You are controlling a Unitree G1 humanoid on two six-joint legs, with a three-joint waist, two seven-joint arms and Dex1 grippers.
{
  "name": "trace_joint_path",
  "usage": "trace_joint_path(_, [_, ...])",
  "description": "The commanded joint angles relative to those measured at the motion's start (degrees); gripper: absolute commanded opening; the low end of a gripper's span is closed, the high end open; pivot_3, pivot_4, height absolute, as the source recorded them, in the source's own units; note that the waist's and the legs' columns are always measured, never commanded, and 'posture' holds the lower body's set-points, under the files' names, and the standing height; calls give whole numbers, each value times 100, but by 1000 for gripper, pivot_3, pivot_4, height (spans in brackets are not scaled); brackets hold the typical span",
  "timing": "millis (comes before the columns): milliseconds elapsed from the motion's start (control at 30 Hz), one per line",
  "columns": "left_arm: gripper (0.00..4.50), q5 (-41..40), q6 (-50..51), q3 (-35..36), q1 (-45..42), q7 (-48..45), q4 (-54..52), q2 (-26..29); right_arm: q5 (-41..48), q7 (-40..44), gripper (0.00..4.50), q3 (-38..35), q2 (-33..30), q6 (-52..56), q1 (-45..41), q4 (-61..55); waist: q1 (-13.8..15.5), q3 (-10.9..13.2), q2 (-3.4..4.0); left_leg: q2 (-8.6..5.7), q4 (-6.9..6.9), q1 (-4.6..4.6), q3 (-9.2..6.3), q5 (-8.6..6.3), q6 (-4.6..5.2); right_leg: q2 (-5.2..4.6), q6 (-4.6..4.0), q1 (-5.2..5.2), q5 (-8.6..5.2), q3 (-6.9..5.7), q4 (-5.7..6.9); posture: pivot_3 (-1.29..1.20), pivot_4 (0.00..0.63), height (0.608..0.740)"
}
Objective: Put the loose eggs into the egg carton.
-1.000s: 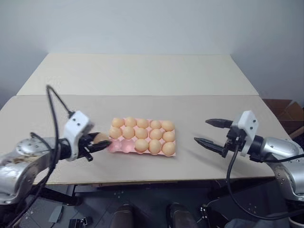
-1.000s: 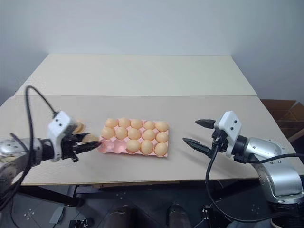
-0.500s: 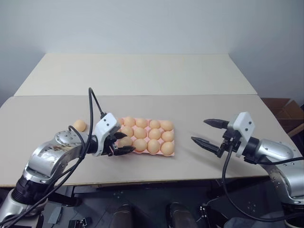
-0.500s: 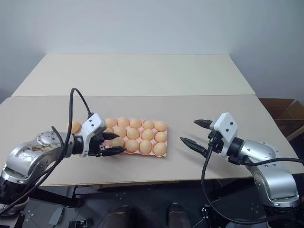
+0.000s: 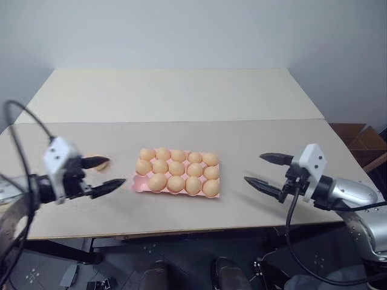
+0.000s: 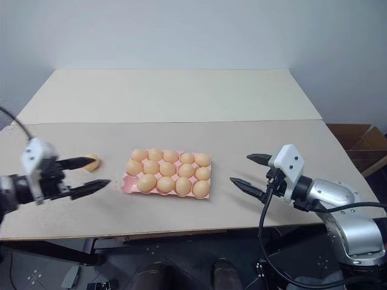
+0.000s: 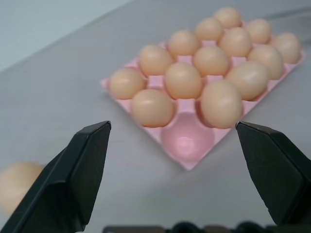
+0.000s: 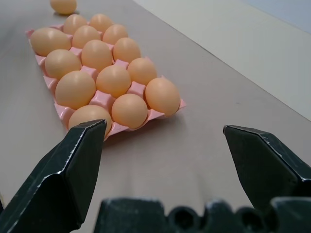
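The pink egg carton (image 5: 139, 185) lies on the table's middle, all cups filled with eggs (image 5: 176, 170) except the near-left corner cup (image 7: 187, 138). One loose egg (image 6: 92, 162) rests on the table left of the carton, partly behind a finger of my left gripper. My left gripper (image 5: 104, 173) hovers open and empty left of the carton, pointing toward it, the loose egg (image 7: 17, 182) off to its side. My right gripper (image 5: 254, 168) stands open and empty right of the carton (image 8: 119, 127), well apart from it.
A second pale table (image 5: 175, 93) adjoins the far edge of the near table (image 5: 272, 136). A cardboard box (image 5: 357, 136) sits on the floor at the far right. Bare tabletop lies on both sides of the carton.
My left gripper carried an egg over the carton's near row, left it in a cup, opened and drew back to the left. The right gripper stayed put.
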Motion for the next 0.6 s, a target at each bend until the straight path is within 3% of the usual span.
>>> trace_joint_path(33, [4474,-205,-270,1099,763,-652,77,-24,156,219,4500,-232,-125,-168,-50,-26,-14,0,-1,3,0,1,4,0,0,0,-2,-1,-1,1,0,0,150,740])
trace_joint_path(167, [4474,-519,-126,1620,1351,-796,-49,-159,187,424,4500,-246,-173,-183,-84,45,61,0,-1,3,0,1,2,0,0,-3,-18,1,-11,-4,1,0,150,740])
trace_joint_path(300, [4474,-433,-252,1590,1783,-689,-239,-364,173,500,4500,-252,-179,-161,-157,92,91,0,-1,3,3,6,7,0,-1,-4,-23,3,-14,0,2,0,150,740])
trace_joint_path(600, [4474,-599,28,1298,1587,-63,-453,-346,198,617,4500,-274,-264,-117,-281,148,105,-2,-4,5,3,4,7,0,-1,1,-23,1,-13,0,4,0,150,740])
